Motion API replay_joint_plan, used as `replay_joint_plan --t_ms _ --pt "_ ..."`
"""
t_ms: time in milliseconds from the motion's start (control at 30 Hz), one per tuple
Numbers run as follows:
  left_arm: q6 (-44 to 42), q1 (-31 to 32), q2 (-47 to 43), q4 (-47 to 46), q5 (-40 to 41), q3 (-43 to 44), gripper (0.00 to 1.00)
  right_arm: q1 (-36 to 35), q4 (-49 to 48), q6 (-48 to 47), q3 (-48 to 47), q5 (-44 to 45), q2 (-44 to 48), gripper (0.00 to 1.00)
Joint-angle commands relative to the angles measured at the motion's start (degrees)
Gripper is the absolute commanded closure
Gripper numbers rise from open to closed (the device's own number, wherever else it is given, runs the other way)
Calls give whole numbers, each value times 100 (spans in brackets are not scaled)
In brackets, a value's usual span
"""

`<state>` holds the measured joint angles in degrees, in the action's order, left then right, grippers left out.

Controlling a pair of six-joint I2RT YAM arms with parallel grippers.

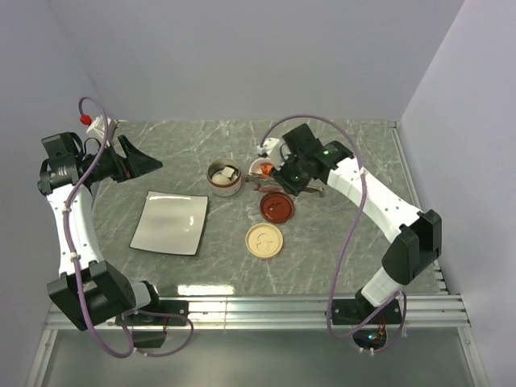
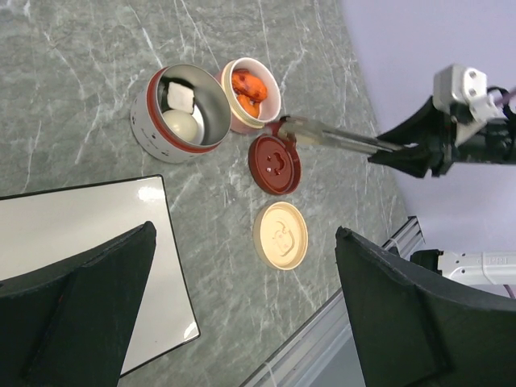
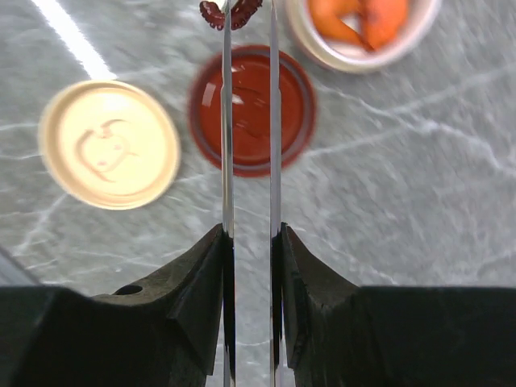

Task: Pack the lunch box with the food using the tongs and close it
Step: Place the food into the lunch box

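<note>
The worktop (image 1: 185, 137) is grey stone-patterned with pale veins. Seen from above, a round steel tin (image 2: 145, 121) with a red-banded wall stands near the middle. It holds a smooth white ball (image 2: 182, 125) and a white block (image 2: 180, 97). Just beside it at 2 o'clock is a smaller cream cup (image 2: 270, 85) with orange fried bits (image 2: 247, 85) inside. At the cup's 5 o'clock a glossy red lid (image 2: 274, 164) lies flat, round with a raised rim. At that lid's 7 o'clock lies a matte cream lid (image 2: 281, 235) with an embossed figure. A shiny white square plate (image 1: 165, 230) sits at the tin's 8 o'clock.

The right tool (image 3: 250, 242) is clamped on the tongs (image 3: 227, 145), squeezing their two thin silver arms nearly parallel. The arms pass over the red lid, and the tips end just beside the cup with a small, crinkled dark-red bit (image 3: 211, 13) at them. The left tool (image 1: 137, 164) hangs with its fingers spread wide, well off at the tin's 9 o'clock and holding nothing.
</note>
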<state>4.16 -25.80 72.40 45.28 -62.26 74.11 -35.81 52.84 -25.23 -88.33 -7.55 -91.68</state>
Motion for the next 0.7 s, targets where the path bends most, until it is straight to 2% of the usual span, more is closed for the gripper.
replay_joint_plan --t_ms 0,300,667 --pt "58 -21 -51 -133 -208 218 1 407 -169 -122 10 79 37 68" --pt "-30 -30 -59 -45 -102 245 0 1049 -362 28 -395 -106 -772 68" --pt "-47 -30 -24 -63 -58 201 0 1068 -406 -25 -1027 -176 -1396 67"
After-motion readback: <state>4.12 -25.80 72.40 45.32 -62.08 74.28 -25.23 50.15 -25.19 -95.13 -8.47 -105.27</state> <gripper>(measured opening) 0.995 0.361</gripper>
